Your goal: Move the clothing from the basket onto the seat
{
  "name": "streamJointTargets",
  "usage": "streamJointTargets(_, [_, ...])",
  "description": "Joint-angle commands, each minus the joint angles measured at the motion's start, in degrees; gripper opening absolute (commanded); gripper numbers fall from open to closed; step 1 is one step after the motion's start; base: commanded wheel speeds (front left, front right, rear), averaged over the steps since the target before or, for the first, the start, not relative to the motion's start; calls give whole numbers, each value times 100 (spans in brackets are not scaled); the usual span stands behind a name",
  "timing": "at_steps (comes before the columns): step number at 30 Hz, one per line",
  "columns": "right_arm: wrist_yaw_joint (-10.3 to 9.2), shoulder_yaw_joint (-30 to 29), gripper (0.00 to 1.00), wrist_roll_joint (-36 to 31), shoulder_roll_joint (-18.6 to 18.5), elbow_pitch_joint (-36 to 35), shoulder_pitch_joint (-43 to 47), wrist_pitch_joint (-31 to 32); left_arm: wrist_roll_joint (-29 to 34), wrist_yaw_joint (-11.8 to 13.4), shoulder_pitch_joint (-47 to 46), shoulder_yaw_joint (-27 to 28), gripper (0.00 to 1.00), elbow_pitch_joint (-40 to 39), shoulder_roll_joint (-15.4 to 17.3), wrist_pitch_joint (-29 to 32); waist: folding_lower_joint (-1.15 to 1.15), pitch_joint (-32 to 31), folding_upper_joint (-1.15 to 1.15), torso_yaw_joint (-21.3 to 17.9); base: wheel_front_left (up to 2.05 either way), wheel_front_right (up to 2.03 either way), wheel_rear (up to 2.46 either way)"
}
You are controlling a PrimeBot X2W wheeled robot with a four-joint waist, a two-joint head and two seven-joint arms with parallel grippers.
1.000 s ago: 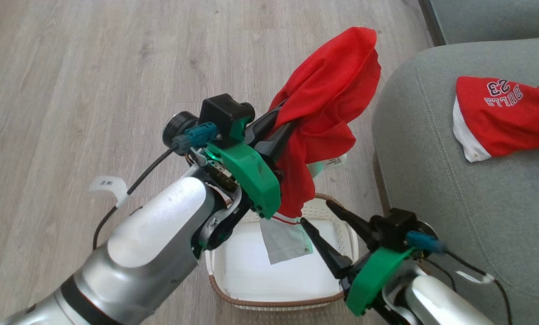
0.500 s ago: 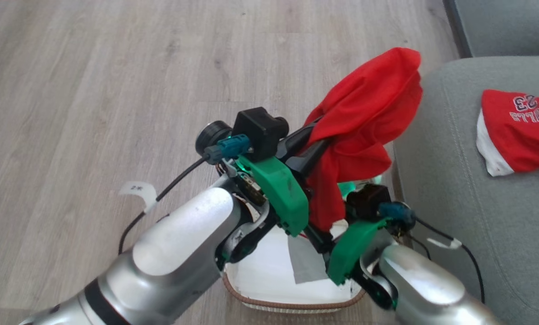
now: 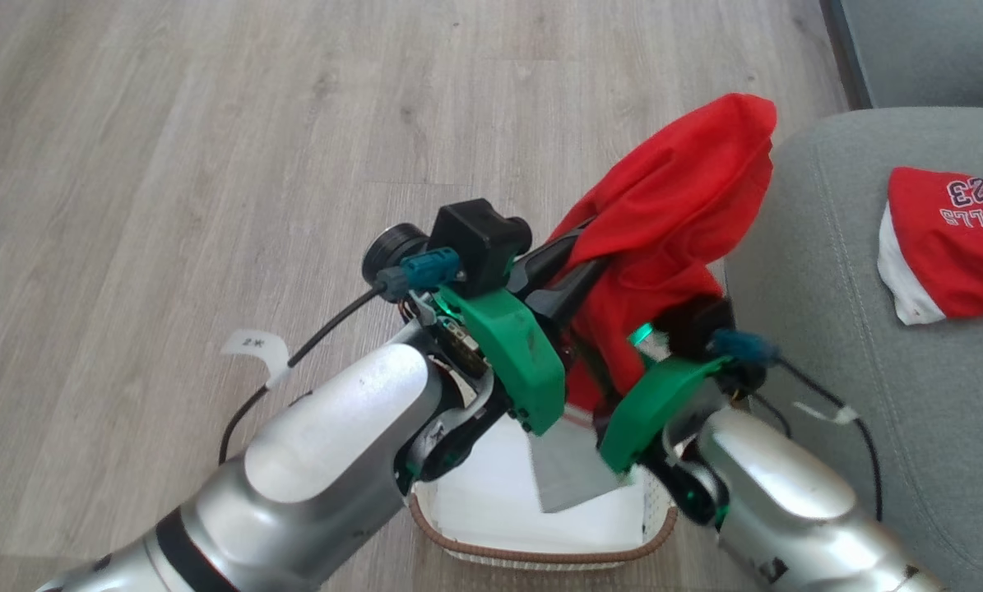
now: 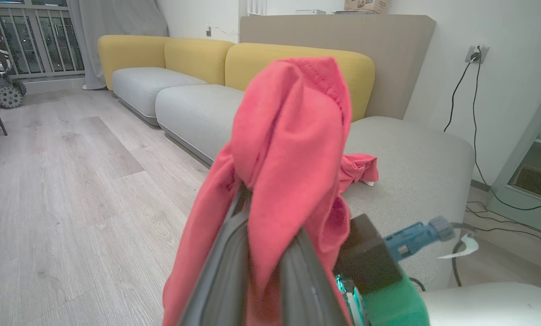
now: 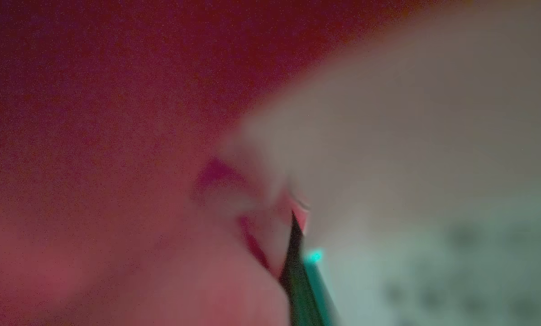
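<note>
Here, left claw (image 3: 569,275) tight on red garment (image 3: 672,197); right claw (image 5: 296,244), spread unclear.

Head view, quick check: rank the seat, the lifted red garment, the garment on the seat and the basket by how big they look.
1. seat
2. lifted red garment, nearer the camera
3. basket and garment on the seat: too close to rank; the basket is partly hidden, the frame edge crops the garment.
</note>
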Motion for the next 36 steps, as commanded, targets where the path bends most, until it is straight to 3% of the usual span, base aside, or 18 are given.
streamJointTargets(1, [-1, -278, 0, -42, 82, -325, -14, -77, -73, 52, -275, 263, 0, -142, 102, -45, 0, 21, 0, -46, 0, 0, 0])
streamJointTargets(14, [-1, -2108, 0, -869, 32, -1534, 982, -78, -102, 157, 11, 262, 0, -180, 342, -137, 0, 55, 0, -354, 0, 0, 0])
streamJointTargets(17, [-1, -2469, 0, -1049, 53, -1851, 1115, -78, -103, 159, 56, 220, 20, -218, 347, -135, 0, 51, 0, -467, 0, 0, 0])
streamJointTargets(19, [-1, -2702, 0, -1164, 67, -2053, 1190, -78, -91, 160, 66, 192, 42, -252, 344, -138, 0, 66, 0, -552, 0, 0, 0])
streamJointTargets(20, [-1, -2816, 0, -1214, 74, -2147, 1227, -78, -87, 157, 69, 177, 66, -266, 340, -139, 0, 70, 0, -595, 0, 0, 0])
streamJointTargets(21, [-1, -2920, 0, -1261, 79, -2237, 1262, -78, -83, 155, 74, 162, 98, -275, 340, -136, 0, 73, 0, -645, 0, 0, 0])
streamJointTargets(36, [-1, -3694, 0, -1587, -223, -3321, 1569, -79, -22, 190, 135, 50, 100, -310, 392, -184, 0, 105, 0, -1788, 0, 0, 0])
